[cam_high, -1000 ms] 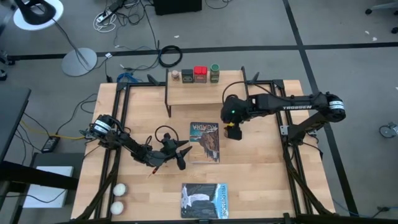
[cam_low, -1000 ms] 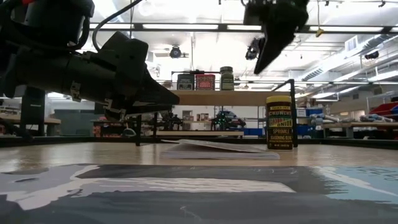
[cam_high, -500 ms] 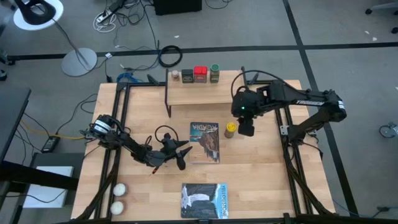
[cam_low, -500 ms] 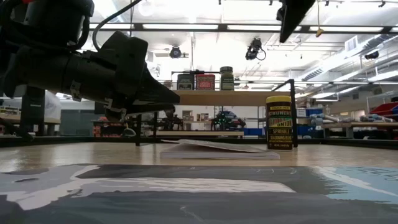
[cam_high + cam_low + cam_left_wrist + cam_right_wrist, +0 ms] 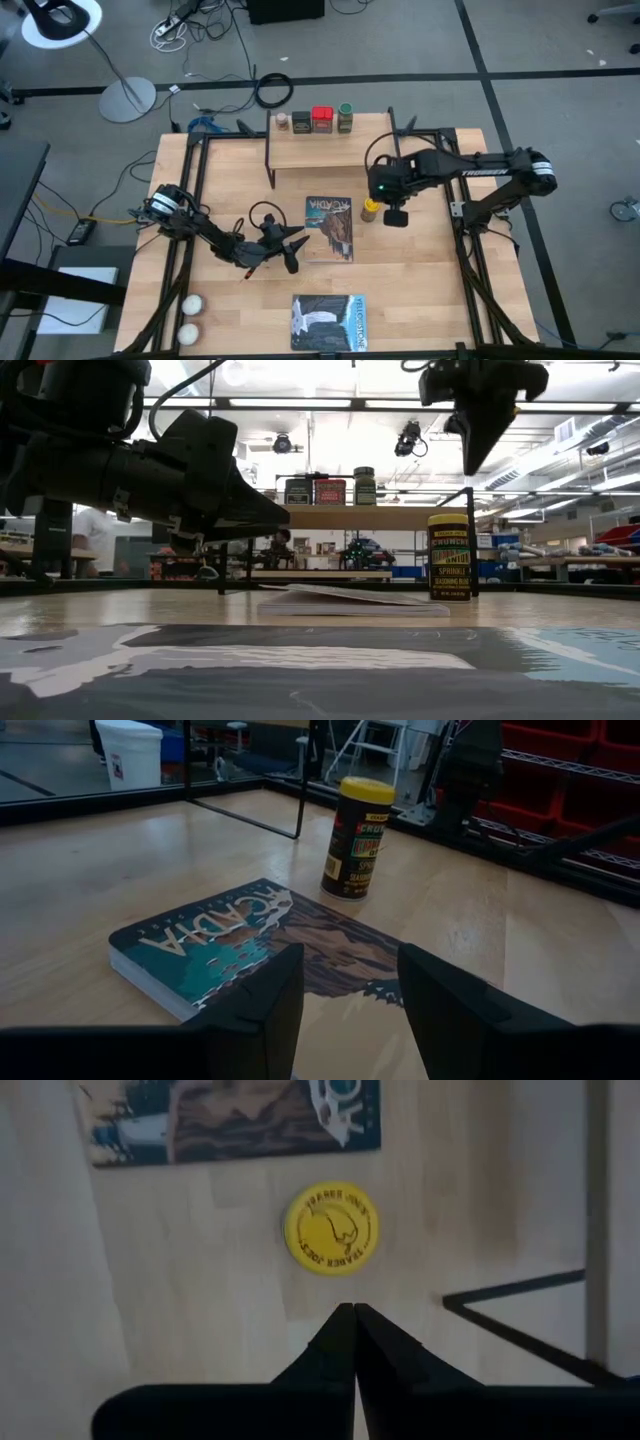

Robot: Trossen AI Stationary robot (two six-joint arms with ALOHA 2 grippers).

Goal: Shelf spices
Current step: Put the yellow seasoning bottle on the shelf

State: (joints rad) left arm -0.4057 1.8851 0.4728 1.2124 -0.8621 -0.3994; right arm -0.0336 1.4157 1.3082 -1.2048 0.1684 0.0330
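Observation:
The yellow-lidded jar point(image 5: 371, 207) stands upright on the table, just right of a book point(image 5: 330, 228). My right gripper point(image 5: 397, 215) hangs shut beside the jar toward the table's right edge, well above it in the low view point(image 5: 487, 455), and touches nothing. The shelf point(image 5: 325, 148) at the far edge carries a pale jar point(image 5: 283, 121), a dark tin point(image 5: 301, 121), a red tin point(image 5: 322, 119) and a green jar point(image 5: 345, 117). My left gripper point(image 5: 295, 250) lies low at the book's left side, open and holding nothing point(image 5: 345, 1000).
A second book point(image 5: 329, 322) lies at the near edge. Two white balls point(image 5: 189, 318) sit at the near left corner. The shelf's thin black legs point(image 5: 270, 165) stand at the far middle. Bare wood lies to the right of the jar.
My right gripper has left its place straight over the yellow-lidded jar and gone toward the table's right edge, first rising, then coming down a little. Its fingers have shut. The jar, covered before in the high view, now stands in plain sight, unmoved.

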